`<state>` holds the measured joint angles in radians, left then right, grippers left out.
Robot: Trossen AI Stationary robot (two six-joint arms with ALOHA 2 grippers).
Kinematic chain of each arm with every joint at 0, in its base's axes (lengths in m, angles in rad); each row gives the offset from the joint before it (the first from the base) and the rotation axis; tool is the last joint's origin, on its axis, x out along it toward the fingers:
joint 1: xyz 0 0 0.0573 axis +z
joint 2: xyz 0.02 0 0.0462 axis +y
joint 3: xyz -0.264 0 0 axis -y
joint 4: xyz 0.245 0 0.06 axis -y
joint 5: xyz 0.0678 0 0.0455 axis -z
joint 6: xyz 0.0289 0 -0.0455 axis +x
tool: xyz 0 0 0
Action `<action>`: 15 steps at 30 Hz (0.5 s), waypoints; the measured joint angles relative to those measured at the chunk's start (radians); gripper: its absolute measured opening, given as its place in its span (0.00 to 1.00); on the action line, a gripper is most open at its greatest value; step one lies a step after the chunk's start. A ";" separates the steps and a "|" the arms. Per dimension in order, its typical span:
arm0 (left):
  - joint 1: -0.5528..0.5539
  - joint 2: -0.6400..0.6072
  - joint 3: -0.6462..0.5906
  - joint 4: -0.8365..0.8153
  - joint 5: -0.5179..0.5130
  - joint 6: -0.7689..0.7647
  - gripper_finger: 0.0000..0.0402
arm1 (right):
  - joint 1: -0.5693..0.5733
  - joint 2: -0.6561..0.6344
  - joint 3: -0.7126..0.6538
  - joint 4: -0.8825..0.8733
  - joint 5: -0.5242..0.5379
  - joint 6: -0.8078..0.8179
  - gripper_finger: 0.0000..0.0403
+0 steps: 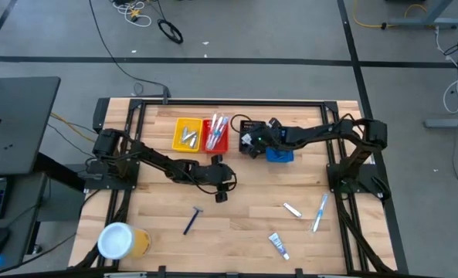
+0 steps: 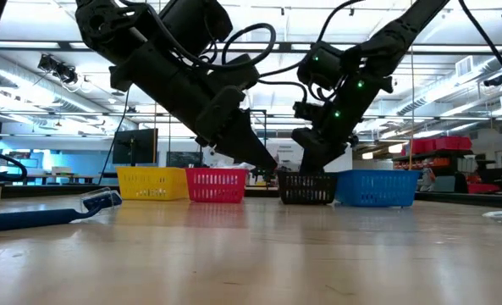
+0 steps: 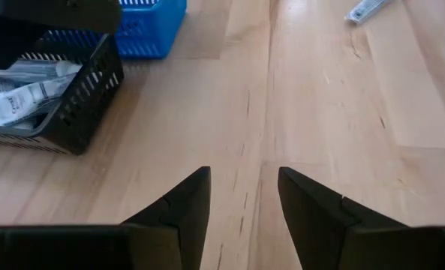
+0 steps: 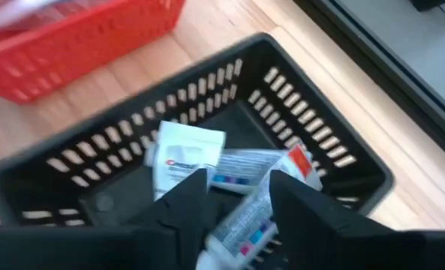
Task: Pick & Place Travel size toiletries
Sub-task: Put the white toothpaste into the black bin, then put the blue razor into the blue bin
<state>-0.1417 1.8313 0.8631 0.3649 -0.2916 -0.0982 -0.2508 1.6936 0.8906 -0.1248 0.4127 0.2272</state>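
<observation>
My right gripper (image 1: 249,144) hangs over the black bin (image 4: 312,142), fingers apart. A white tube (image 4: 246,217) shows slanted in the gap between them, above other white tubes (image 4: 183,159) lying in the bin. My left gripper (image 3: 241,196) stands open over bare wood near the table's middle (image 1: 222,190), with nothing between its fingers. On the near part of the table lie a dark blue razor (image 1: 191,221), a white tube (image 1: 279,245), a silvery packet (image 1: 292,209) and a toothbrush (image 1: 320,212). My right gripper points slanting down into the black bin with the white tube (image 4: 252,206) in the gap of its fingers. The tube is blurred, and I cannot tell whether either finger touches it.
A yellow bin (image 1: 188,133), a red bin (image 1: 216,136) with toothbrushes and a blue bin (image 1: 279,154) stand in a row with the black one along the far side. A yellow cup with a white lid (image 1: 119,241) stands at the near left corner.
</observation>
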 joint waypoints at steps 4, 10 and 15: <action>0.000 0.000 0.000 0.000 0.000 0.001 0.42 | 0.005 0.000 0.000 0.043 -0.005 0.000 0.45; 0.000 0.001 0.000 0.000 0.000 0.000 0.42 | 0.074 -0.049 0.000 0.027 -0.067 -0.026 0.47; 0.000 0.001 0.000 0.000 -0.001 -0.002 0.42 | 0.177 -0.161 0.000 -0.096 -0.180 0.014 0.47</action>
<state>-0.1421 1.8320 0.8631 0.3649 -0.2928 -0.0998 -0.0740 1.5321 0.8906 -0.2209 0.2322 0.2409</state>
